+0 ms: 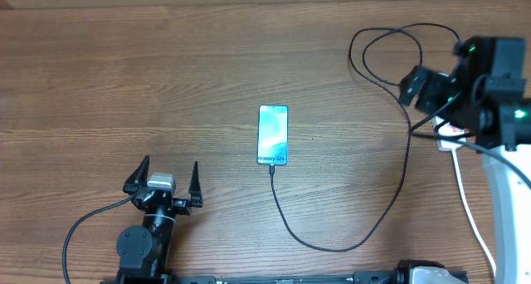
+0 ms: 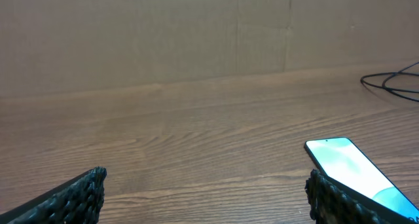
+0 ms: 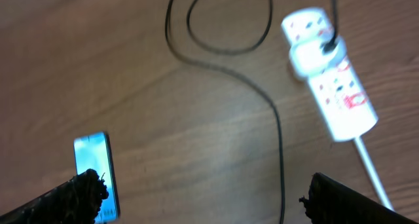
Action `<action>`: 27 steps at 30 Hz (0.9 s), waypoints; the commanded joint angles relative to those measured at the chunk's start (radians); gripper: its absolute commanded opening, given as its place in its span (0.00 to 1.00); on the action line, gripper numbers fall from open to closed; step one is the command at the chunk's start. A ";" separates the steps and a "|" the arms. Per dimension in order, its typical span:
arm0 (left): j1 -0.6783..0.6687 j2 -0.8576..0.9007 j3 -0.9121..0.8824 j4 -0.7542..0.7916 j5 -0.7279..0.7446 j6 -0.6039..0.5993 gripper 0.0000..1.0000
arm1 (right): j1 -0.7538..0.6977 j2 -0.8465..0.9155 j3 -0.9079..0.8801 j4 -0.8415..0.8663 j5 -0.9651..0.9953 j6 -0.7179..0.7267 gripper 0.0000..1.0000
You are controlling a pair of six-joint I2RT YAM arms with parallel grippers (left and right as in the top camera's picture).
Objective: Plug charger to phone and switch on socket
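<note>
The phone lies flat mid-table with its teal screen lit, and also shows in the wrist views. The thin black charger cable meets the phone's near short edge, loops across the table and runs to the socket. On the white socket a white plug sits in the face; the right arm mostly covers the socket from overhead. My right gripper hovers open above the wood beside the socket. Left of the phone, my left gripper is open and holds nothing.
A thick white cord runs from the socket toward the front right edge. Loose loops of black cable lie at the back right. A brown wall rises behind the table.
</note>
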 commanded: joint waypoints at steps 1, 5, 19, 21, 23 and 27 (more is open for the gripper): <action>0.004 -0.010 -0.003 -0.003 -0.014 0.020 1.00 | 0.025 -0.042 -0.074 0.000 -0.001 -0.004 1.00; 0.004 -0.010 -0.003 -0.003 -0.014 0.020 0.99 | 0.031 -0.057 -0.168 0.001 -0.001 -0.004 1.00; 0.004 -0.010 -0.003 -0.003 -0.014 0.020 0.99 | 0.031 -0.098 -0.612 0.555 -0.140 -0.088 1.00; 0.004 -0.010 -0.003 -0.003 -0.014 0.020 1.00 | 0.031 -0.098 -0.676 0.723 -0.249 -0.150 1.00; 0.004 -0.010 -0.003 -0.003 -0.014 0.020 1.00 | 0.037 -0.098 -0.730 0.849 -0.315 -0.196 1.00; 0.004 -0.010 -0.003 -0.003 -0.014 0.020 0.99 | 0.069 -0.098 -0.830 0.980 -0.333 -0.263 1.00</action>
